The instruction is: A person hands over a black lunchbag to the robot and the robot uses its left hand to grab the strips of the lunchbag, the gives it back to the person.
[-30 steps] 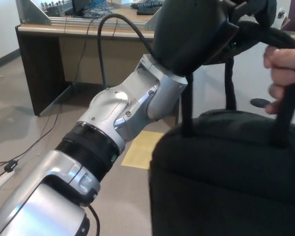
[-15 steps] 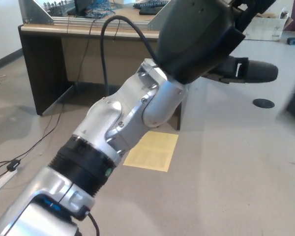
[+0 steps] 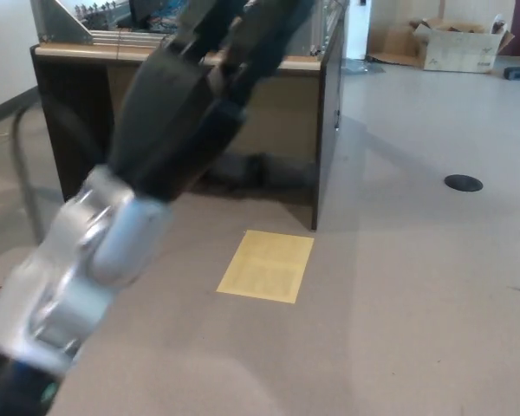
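The left robot hand (image 3: pixel 210 65) is reaching toward the upper middle of the frame, blurred, its black fingers running off the top edge, so whether it is open or closed cannot be told. Its silver forearm (image 3: pixel 87 260) is crossing the lower left. The black lunchbag is showing nowhere in the frame. Behind the arm a dark desk (image 3: pixel 325 113) is standing at upper centre, and a yellow sheet (image 3: pixel 267 265) is lying on the grey floor (image 3: pixel 416 303).

No legible text — no labels, brands or numbers anywhere
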